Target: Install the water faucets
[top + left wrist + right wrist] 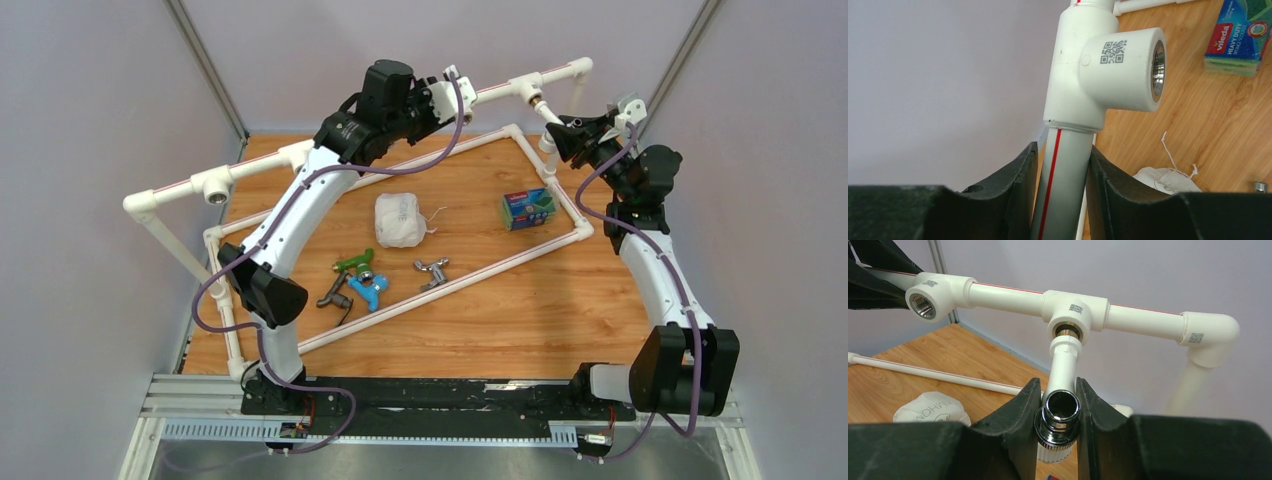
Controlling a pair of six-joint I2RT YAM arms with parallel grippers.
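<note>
The right hand (1058, 386) is clenched on the white faucet (1064, 360). Its two dark fingers (1018, 410) press the chrome collar at the faucet's near end, and the round opening of that collar faces the wrist camera. From the hand, the faucet's white body runs straight to the rightmost tee (1075, 307) of the raised rail (260, 163). A brass thread shows at the tee's socket, but I cannot tell whether it is screwed fully home. Past this tee the rail ends in an elbow (1209, 332) that turns downward.

The left hand (1063, 150) grasps the same rail, jaws closed tight on the red-striped pipe just below the open tee (1118, 70). This fitting is printed with a QR code and has a bare metal-threaded socket. From above, both hands sit at the far right stretch of the rail, near each other, one tee apart.

The other four faucets lie on the wooden surface (520, 310), inside the flat pipe rectangle (480, 268). The green faucet (352, 263), blue faucet (370, 291) and dark grey faucet (335, 294) are clustered close together near the left arm's elbow, with the grey one leftmost. The chrome faucet (432, 272) lies on its own to their right. Behind them sits a white drawstring bag (400, 220), its cord trailing to the right. Farther right, well apart from the bag, is a Vileda sponge pack (528, 208).
</note>
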